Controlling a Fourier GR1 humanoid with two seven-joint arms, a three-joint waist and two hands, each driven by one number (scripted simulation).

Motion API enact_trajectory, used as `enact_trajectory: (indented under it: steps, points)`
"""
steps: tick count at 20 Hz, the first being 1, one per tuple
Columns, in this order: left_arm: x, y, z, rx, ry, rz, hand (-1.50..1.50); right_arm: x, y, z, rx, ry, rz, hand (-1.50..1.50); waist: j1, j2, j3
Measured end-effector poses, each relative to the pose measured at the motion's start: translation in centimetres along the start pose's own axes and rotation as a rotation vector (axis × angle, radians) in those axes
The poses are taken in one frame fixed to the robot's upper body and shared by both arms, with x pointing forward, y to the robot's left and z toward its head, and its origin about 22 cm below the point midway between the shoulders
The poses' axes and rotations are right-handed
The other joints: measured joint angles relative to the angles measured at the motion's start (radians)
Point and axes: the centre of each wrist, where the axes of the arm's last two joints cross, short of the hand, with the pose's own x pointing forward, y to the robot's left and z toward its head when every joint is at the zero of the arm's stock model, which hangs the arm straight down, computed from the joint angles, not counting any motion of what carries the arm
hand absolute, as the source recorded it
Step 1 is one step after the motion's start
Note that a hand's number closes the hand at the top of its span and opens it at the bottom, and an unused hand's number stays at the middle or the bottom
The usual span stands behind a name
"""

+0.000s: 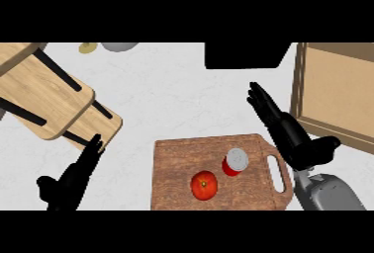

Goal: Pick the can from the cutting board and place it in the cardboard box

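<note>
A: What sits toward the left edge of the surface (168, 94)?

B: Three pale wooden boards (51, 96) with black strips, lying askew, one over another. Below them, near the front edge, the left hand (71, 183) rests with its fingers straight and up, holding nothing.

A: And in the middle?

B: A dark wooden cutting board (179, 163) lies at the front edge. A red tomato (204, 185) rests on it, and just right of that stands the can (235, 161), red-sided with a grey lid, upright, close to the board's handle slot.

A: Is the can held?

B: No. The right hand (288, 136) is beside the board's right edge, fingers stretched out straight toward the back edge, apart from the can.

A: Further right?

B: The cardboard box (336, 94) at the right edge, open side up. A black block (245, 54) sits at the back edge, left of the box.
</note>
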Motion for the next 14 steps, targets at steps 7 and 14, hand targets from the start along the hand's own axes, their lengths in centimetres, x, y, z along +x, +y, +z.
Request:
enact_trajectory:
  steps: [7, 14]
  points:
    - [-0.6, 4.2, 3.4, 0.09, 0.061, -0.198, 0.0, 0.2, -3.7, 4.0, -0.361, -0.316, 0.116, -1.5, -0.127, -0.051, 0.0]
    - [0.2, 6.7, 4.8, 0.158, 0.06, -0.321, 0.0, -4.1, -6.3, 11.1, -0.813, -0.416, 0.386, -1.5, -0.194, -0.033, -0.015]
